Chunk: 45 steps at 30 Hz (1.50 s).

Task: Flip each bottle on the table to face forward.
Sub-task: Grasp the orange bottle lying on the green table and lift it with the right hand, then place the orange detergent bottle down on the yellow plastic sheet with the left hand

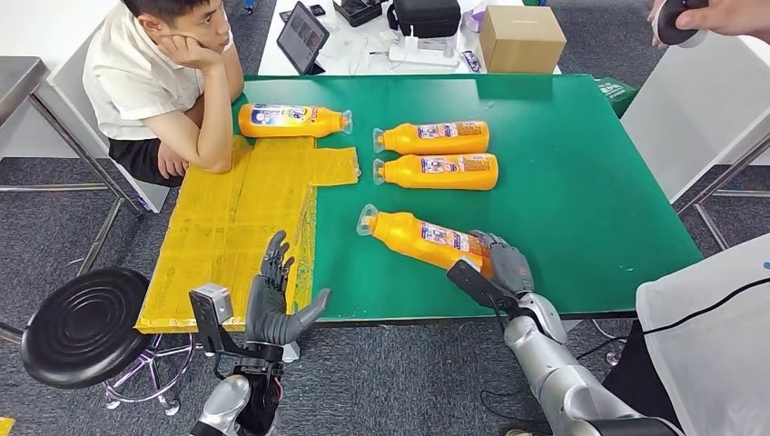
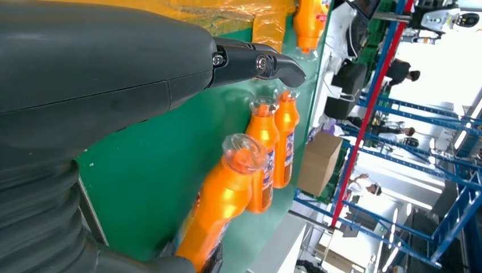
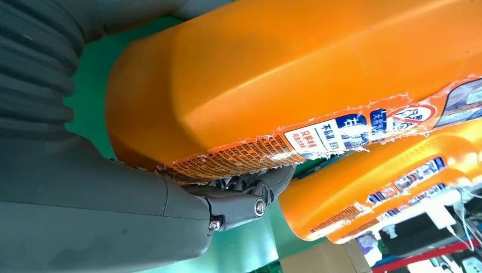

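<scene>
A green tabletop (image 1: 581, 182) carries a yellow sheet (image 1: 236, 227) ahead of the robot's left hand and four orange bottles, all lying on their sides, while a seated person (image 1: 168, 82) leans an elbow on the far corner beyond the left hand. The right hand (image 1: 498, 263) is wrapped round the base end of the nearest bottle (image 1: 422, 238), thumb over and fingers under it in the right wrist view; the bottle's long axis runs away from that hand, slanting across toward the left-hand side, with its clear cap at the far end. Beyond the right hand, two more bottles (image 1: 434, 138) (image 1: 440, 171) lie side by side and parallel, caps toward the left-hand side; a fourth bottle (image 1: 292, 120) rests farther off, beyond the left hand at the yellow sheet's far edge, cap pointing the opposite way. The left hand (image 1: 272, 304) hovers at the near table edge, fingers spread and holding nothing, well apart from every bottle, so the right hand is clearly the nearer one for the turn, which looks likely to be a tilt raising the bottle's cap end. The labels carry blue and white panels with Chinese print, too small to read reliably.
</scene>
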{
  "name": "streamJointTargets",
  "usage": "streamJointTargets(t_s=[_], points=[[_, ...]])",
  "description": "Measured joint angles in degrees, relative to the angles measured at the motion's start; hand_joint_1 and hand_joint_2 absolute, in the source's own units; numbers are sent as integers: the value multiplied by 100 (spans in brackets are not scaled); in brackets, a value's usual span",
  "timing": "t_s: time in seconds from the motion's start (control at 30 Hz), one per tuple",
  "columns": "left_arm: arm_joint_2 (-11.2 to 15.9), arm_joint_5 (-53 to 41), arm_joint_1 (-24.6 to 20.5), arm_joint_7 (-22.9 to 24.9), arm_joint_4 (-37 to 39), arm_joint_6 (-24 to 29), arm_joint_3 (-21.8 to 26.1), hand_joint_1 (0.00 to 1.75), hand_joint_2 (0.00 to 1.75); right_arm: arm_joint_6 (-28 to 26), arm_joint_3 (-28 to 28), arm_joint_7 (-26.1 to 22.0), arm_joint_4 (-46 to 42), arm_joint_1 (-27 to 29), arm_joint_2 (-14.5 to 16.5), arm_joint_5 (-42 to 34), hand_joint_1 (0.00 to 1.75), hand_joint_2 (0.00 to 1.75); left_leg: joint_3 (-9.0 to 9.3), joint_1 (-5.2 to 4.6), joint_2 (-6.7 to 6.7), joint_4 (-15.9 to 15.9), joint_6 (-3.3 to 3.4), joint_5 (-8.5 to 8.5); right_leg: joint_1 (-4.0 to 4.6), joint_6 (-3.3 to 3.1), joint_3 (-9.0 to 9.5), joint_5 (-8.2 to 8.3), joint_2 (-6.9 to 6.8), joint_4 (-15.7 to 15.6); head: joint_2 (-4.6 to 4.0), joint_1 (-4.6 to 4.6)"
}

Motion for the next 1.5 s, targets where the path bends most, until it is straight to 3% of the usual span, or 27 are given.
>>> streamJointTargets(t_s=[0.17, 0.3, 0.43, 0.73, 0.9, 1.07, 1.2, 1.5], points=[[-7, 79, 1, -8, 57, -13, 53, 0, 175, -48, -49, -247, -106, 54, 56, -329, 155, 175, -6, -1, -1, 0, 0, 0, -1, 0, -6, 0, 0, 0, 0, -1], [-3, 240, 1, 31, 118, -354, 59, 0, 175, -38, -59, -495, -280, 99, 134, -660, 154, 175, -8, 0, 2, 0, 0, 0, 0, 0, -9, 0, 0, 0, 0, 0], [1, 378, -22, 114, 267, -682, 59, 0, 175, 61, -58, -625, -469, 134, 260, -887, 141, 175, -8, 0, 1, 0, 0, 0, 0, 0, -12, 0, 0, 0, 0, -1], [-22, 4, -157, -48, 816, -650, 19, 0, 175, 542, 75, -790, -876, 284, 481, -1293, 141, 175, -10, 0, 0, 0, 0, 0, 0, 0, -12, 0, 0, 1, 0, 0], [-81, 28, -250, -142, 962, -803, -9, 0, 175, 1112, 391, -1019, -1243, 525, 601, -1591, 143, 175, -11, 0, 0, 0, -1, 0, 0, 0, -15, 0, 0, 0, 0, -1], [-117, 45, -316, -219, 1039, -891, -27, 0, 175, 1260, 643, -1019, -1464, 653, 675, -1672, 155, 175, -11, 1, 1, 0, -1, 0, 0, 0, -14, 0, 0, 1, 0, 0], [-170, -44, -405, -359, 1045, -896, -66, 0, 175, 1300, 937, -881, -1525, 709, 819, -1698, 141, 175, -10, 1, 1, 0, -1, 1, 0, 0, -14, 0, 0, 1, 0, 0], [-305, 533, -459, -325, 969, -1287, -61, 0, 175, 1273, 1449, -838, -1442, 741, 1150, -1908, 145, 175, -12, 0, 1, 0, -1, 1, 0, 0, -15, -1, 0, 1, 0, 0]])
